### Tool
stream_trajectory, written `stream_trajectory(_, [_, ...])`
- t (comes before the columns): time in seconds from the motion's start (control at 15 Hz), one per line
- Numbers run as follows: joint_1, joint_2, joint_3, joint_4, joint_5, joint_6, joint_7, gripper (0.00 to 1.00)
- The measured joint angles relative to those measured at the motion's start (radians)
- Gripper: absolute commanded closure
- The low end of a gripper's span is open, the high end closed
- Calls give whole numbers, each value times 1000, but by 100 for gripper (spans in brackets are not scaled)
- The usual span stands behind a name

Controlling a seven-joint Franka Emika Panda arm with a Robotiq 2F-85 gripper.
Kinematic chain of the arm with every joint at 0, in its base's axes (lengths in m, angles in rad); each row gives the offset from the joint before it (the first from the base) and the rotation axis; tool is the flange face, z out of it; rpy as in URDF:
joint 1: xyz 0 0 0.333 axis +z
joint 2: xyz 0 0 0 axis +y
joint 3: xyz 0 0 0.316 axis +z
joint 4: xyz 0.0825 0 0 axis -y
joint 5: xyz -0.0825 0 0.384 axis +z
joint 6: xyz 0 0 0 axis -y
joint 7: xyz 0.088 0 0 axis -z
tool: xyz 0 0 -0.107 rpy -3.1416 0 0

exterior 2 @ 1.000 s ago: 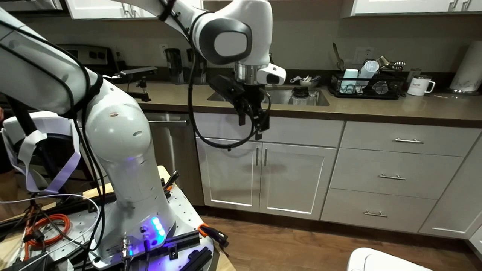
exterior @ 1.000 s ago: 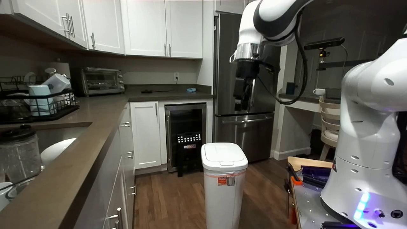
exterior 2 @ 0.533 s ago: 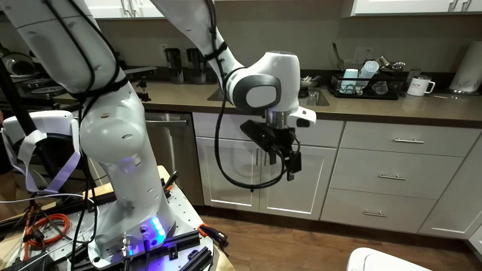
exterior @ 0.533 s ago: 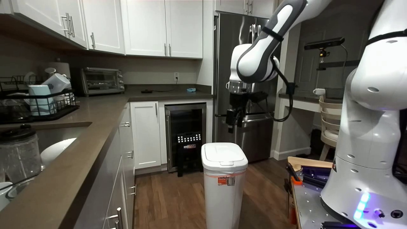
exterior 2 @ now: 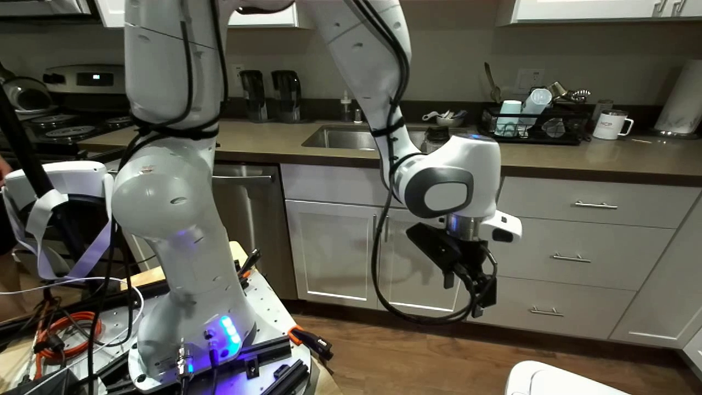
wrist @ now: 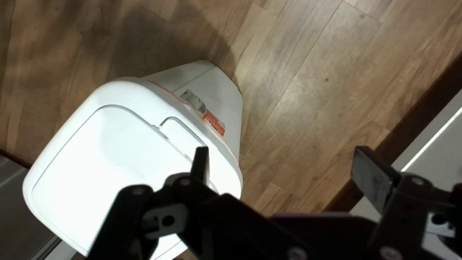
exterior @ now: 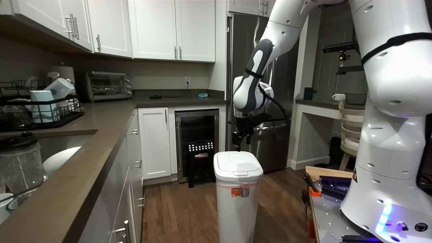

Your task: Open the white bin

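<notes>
The surface beneath the fingers was wooden floor; exterior views showed a fridge and drawers behind them. The fingers were spread wide. The white bin stood lower than they did, its lid closed. Both exterior views cut the bin off at the bottom edge. In the wrist view one finger hid part of the lid's front; whether it touched could not be told.

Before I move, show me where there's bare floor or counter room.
Floor lies bare between the white bin and lower cabinets; counter too, in front of the dish rack. Crowded: the robot's bench, and near the bin, where the end effector hangs.
</notes>
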Motion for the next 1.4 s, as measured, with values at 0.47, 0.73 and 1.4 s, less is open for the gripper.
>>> stream_trajectory(0.47, [-124, 416, 64, 437, 105, -134, -1, 0])
stream_trajectory(0.73, [-218, 600, 90, 682, 131, -256, -14, 0])
stream_trajectory(1.4, [-402, 841, 205, 1102, 248, -553, -55, 0])
